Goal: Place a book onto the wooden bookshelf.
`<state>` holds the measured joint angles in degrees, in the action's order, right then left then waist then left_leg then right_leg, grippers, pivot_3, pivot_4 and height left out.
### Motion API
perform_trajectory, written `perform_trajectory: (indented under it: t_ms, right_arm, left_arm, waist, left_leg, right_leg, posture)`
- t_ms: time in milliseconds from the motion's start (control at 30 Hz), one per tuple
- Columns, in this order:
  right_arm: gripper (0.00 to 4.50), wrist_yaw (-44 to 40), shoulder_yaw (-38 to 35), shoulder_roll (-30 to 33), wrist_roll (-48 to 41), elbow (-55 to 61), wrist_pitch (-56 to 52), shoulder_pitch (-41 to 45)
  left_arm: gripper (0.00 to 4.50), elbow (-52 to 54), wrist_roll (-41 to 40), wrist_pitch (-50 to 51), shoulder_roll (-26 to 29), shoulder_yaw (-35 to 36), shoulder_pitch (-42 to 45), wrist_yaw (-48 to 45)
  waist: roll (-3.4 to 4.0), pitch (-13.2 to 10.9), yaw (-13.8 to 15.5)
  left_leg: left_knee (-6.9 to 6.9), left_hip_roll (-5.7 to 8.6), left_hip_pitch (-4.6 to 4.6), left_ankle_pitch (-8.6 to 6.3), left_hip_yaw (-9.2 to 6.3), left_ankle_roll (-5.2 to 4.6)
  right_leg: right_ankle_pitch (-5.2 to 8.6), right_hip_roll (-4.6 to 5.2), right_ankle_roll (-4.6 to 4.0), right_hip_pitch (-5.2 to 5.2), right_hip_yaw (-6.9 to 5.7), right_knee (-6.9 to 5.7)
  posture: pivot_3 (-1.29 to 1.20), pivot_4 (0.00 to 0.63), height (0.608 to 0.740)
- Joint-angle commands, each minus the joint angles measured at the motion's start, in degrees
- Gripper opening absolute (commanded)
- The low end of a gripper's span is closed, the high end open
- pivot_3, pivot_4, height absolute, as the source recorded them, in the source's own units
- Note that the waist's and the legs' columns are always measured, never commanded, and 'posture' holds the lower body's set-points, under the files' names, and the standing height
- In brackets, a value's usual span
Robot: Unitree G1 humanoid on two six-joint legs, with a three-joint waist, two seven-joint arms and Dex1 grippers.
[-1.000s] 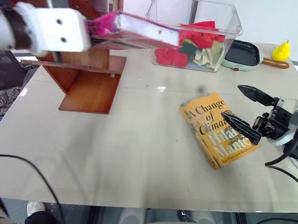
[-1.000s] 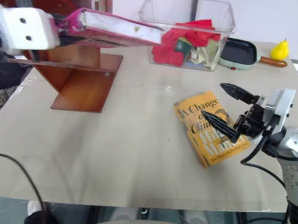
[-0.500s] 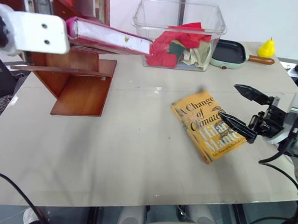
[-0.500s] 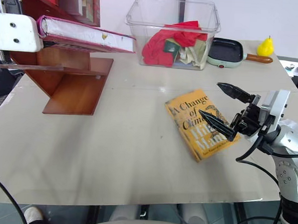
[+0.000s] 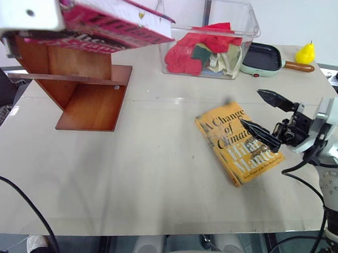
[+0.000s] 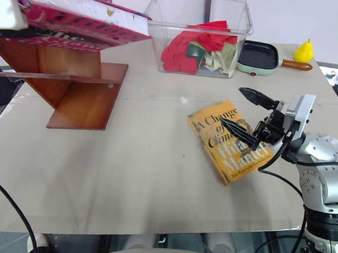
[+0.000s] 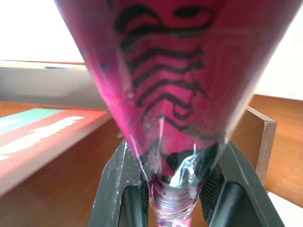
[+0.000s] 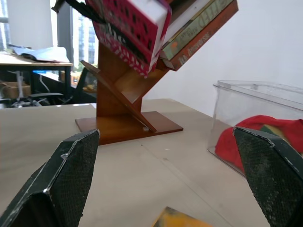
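Note:
The book (image 5: 115, 23), thick and bright pink with black lettering, hangs tilted in the air at the far left, over the wooden bookshelf (image 5: 94, 97). My left gripper (image 7: 173, 201) is shut on its near end, one black finger on each cover. From the right wrist view the book (image 8: 135, 33) is beside other books leaning on the shelf's slanted boards (image 8: 124, 92); I cannot tell whether it touches them. My right gripper (image 5: 267, 117) is open and holds nothing, hovering over the right edge of an orange-yellow book.
The orange-yellow book (image 5: 229, 145) lies flat right of the table's middle. At the back stand a clear plastic bin (image 5: 212, 12) of red cloths, a small green pan (image 5: 263, 59) and a yellow pear (image 5: 305, 52). A black cable (image 5: 17, 201) loops at the front left.
My left arm has lifted the pink book higher and further left, tipping it so its lettered underside faces the head camera. The right gripper has crept slightly towards the orange-yellow book, still open.

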<state>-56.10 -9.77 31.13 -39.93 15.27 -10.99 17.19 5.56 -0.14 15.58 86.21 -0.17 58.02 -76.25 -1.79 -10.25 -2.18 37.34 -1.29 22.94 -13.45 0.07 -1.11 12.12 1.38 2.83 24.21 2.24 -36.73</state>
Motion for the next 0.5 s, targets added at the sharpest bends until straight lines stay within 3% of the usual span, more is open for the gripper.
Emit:
perform_trajectory:
  t_ms: [33,167,300,500]
  right_arm:
    - [4.50,-2.11,-0.23,-0.02,-0.08,-1.02,1.47,1.69]
    - [4.50,-3.16,-0.50,0.37,0.01,-2.01,1.45,2.42]
    - [4.50,-2.97,-1.64,1.23,-0.65,0.11,0.69,0.94]
    - [4.50,-1.20,-4.59,3.06,-2.78,4.85,-0.32,-2.05]
  left_arm:
    - [0.77,-1.98,1.84,-2.05,5.30,5.19,-3.05,-0.37]
    - [0.77,-4.70,5.67,-4.52,7.82,8.67,-11.71,2.29]
    - [0.77,-4.56,9.88,-4.07,4.83,10.62,-22.89,7.79]
    - [0.77,-3.44,12.15,1.26,1.92,7.01,-24.20,12.03]
  waist:
    - [0.00,0.00,-0.01]
    - [0.00,0.00,0.12]
    - [0.03,0.01,0.26]
    - [-0.01,0.01,0.96]
  left_leg:
    - [-0.02,0.00,-0.01,0.00,0.01,0.00]
    - [-0.01,-0.03,-0.07,0.00,0.05,0.00]
    - [0.02,-0.04,-0.12,0.00,0.14,0.00]
    - [0.05,-0.05,-0.14,0.00,0.24,0.00]
  right_leg:
    - [0.00,0.00,0.00,0.01,0.02,-0.02]
    - [0.00,-0.01,0.00,0.02,0.03,-0.09]
    - [-0.01,0.00,0.01,0.01,0.09,-0.10]
    - [-0.02,0.05,0.03,0.01,0.14,-0.12]
  posture:
    - [0.00,0.150,0.740]
    - [0.00,0.150,0.740]
    - [0.00,0.150,0.740]
    - [0.00,0.150,0.740]
